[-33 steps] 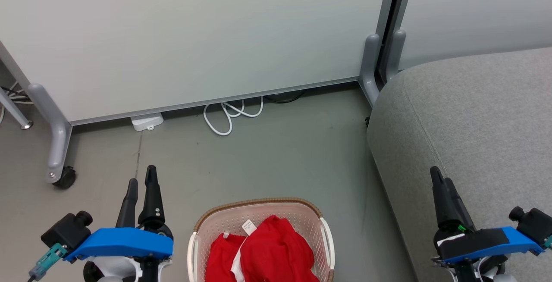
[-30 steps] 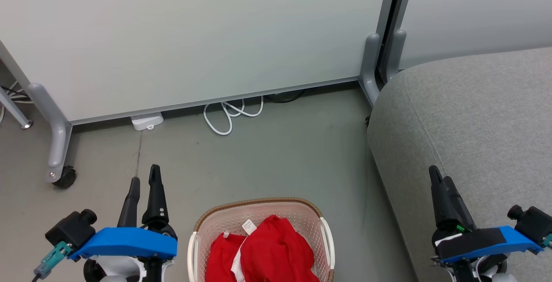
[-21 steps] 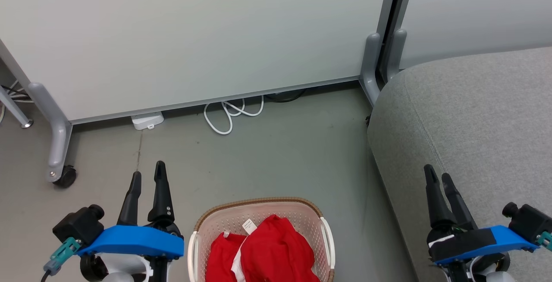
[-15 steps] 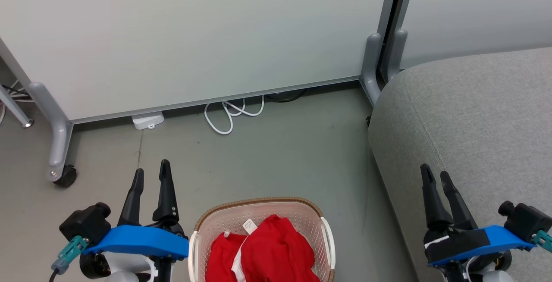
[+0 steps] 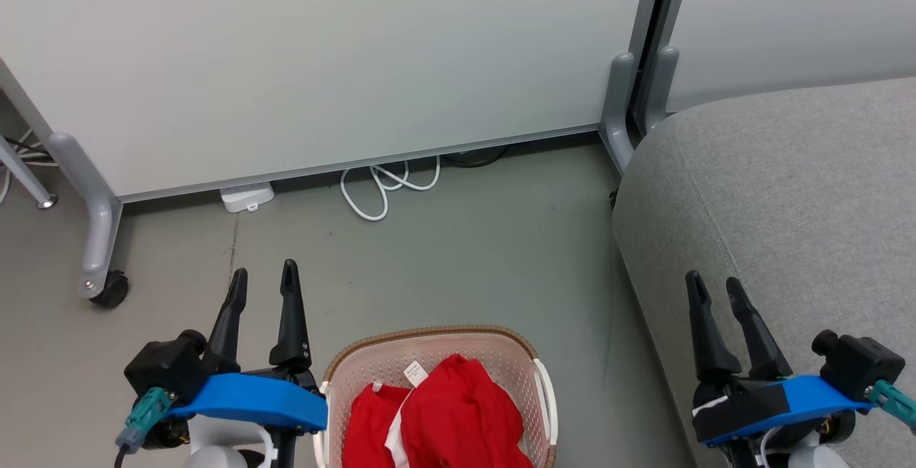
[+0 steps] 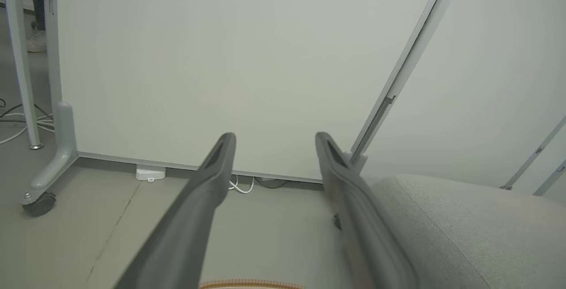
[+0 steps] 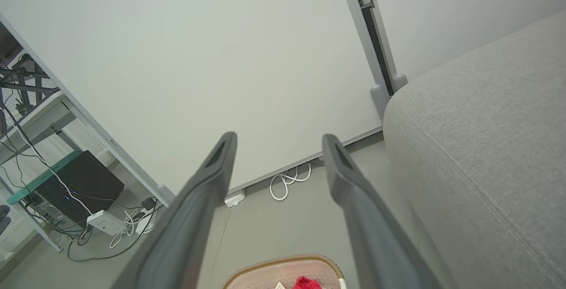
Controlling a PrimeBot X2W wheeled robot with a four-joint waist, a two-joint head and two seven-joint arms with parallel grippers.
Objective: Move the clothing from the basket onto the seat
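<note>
The clothing (image 5: 458, 418), bright red with white trim, lies bunched in the basket (image 5: 429, 332), a cream perforated tub with a brown rim at the bottom centre of the head view. The grey seat (image 5: 787, 189) fills the right side. My left gripper (image 5: 264, 271) stands open just left of the basket, above the floor, with nothing between its fingers. My right gripper (image 5: 712, 280) is open and empty over the seat's front left edge. In the left wrist view, the left gripper (image 6: 274, 138) stands above the basket rim (image 6: 250, 285). The right gripper (image 7: 279, 137) frames the basket (image 7: 283, 264) and a scrap of clothing (image 7: 307, 283).
White partition panels close the back. One has a castor foot (image 5: 100, 267) at the left, and grey posts (image 5: 619, 103) stand by the seat. A looped white cable (image 5: 383, 189) and a white adapter (image 5: 247, 197) lie at the panel's base. Bare grey floor lies between basket and panels.
My left gripper has slid right and forward, closer to the basket's left side. My right gripper has drifted left along the seat's edge. Both stay open; the clothing has not moved.
</note>
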